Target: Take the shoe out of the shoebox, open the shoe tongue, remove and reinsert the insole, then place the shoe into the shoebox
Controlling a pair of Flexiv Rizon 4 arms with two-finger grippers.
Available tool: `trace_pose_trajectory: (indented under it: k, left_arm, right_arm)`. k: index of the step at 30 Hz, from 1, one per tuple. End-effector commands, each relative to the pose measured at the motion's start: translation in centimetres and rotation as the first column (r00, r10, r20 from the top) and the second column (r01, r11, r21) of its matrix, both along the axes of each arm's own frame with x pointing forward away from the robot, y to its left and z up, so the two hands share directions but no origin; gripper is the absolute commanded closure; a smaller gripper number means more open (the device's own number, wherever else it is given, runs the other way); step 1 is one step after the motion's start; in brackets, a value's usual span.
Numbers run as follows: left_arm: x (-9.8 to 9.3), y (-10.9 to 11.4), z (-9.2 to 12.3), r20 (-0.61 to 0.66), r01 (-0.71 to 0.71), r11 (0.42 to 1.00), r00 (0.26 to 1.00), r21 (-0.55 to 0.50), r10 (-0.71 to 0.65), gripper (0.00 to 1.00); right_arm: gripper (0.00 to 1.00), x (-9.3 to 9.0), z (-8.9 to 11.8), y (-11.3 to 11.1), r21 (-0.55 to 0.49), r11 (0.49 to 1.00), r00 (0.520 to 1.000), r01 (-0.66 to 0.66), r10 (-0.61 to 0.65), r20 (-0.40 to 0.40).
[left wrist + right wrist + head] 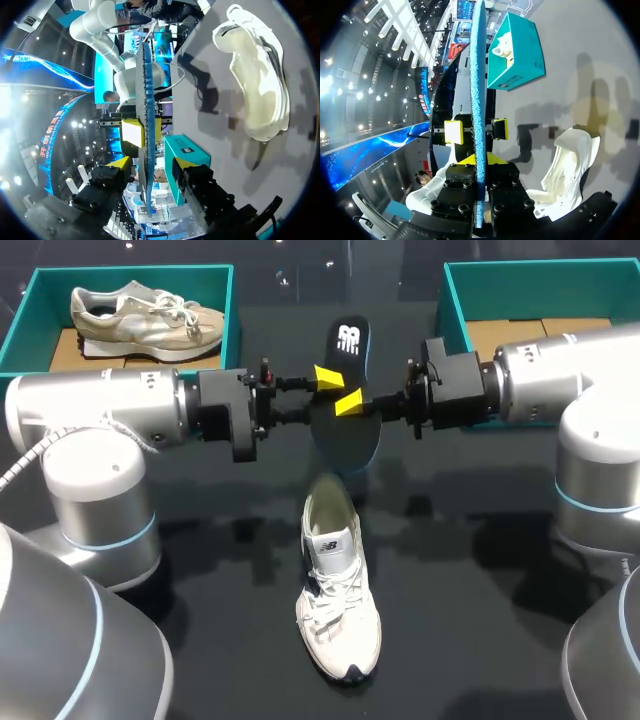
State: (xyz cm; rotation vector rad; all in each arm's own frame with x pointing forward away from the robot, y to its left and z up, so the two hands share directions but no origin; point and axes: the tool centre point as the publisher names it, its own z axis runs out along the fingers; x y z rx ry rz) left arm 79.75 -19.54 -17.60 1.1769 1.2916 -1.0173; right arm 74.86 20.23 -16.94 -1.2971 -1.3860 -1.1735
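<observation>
1. A flat black foam insole (346,435), with a white logo at one end, was held in the air above the dark tabletop (480,640), between the two arms where they met at the middle.
2. The right gripper (480,160) was seen pinched shut on the insole, a yellow-tipped finger pressed to each face.
3. The left gripper (149,164) was about half open. The insole's edge ran between its fingers with a gap on either side, and nothing was gripped by it.
4. The white lace-up trainer (338,590) was set upright on its sole on the table, below the insole and nearer the robot. It was well apart from the open teal cardboard shoebox (455,305) at the right and from a second shoebox (140,270) at the left, in which a beige trainer (140,315) was laid.
5. The white trainer's long axis ran far to near, with the heel and mouth turned toward the insole and the toe toward the robot. The insole was nearly in line with it, with the broad forefoot end lowest, close to the heel, and the logo end farthest.
6. Reinsertion was judged to be the step in hand. The forefoot end would have to be lowered into the mouth and slid toward the toe. The trainer lay about equally near to both arms, and the left was free to steady it.
</observation>
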Motion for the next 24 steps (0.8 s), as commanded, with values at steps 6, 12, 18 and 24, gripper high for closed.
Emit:
trace_pose_trajectory:
  k: [6,12,18,24]
  left_arm:
    - [-1.8,5.6,0.0,-0.028,-0.09,0.979,0.995,0.181,0.097,0.0]
    - [-1.8,5.6,0.0,-0.028,-0.09,0.979,0.995,0.181,0.097,0.0]
    - [-1.8,5.6,0.0,-0.028,-0.09,0.979,0.995,0.181,0.097,0.0]
    - [-2.0,5.6,0.1,-0.1,-0.065,0.976,0.991,0.206,0.087,0.0]
  right_arm:
    - [1.0,-0.3,-0.1,-1.0,0.009,1.0,1.0,0.025,-0.026,0.003]
    - [1.0,-0.3,-0.1,-1.0,0.009,1.0,1.0,0.025,-0.026,0.003]
    - [1.0,-0.3,-0.1,-1.0,0.009,1.0,1.0,0.025,-0.026,0.003]
    - [1.0,-0.3,-0.1,-1.0,0.009,1.0,1.0,0.025,-0.026,0.003]
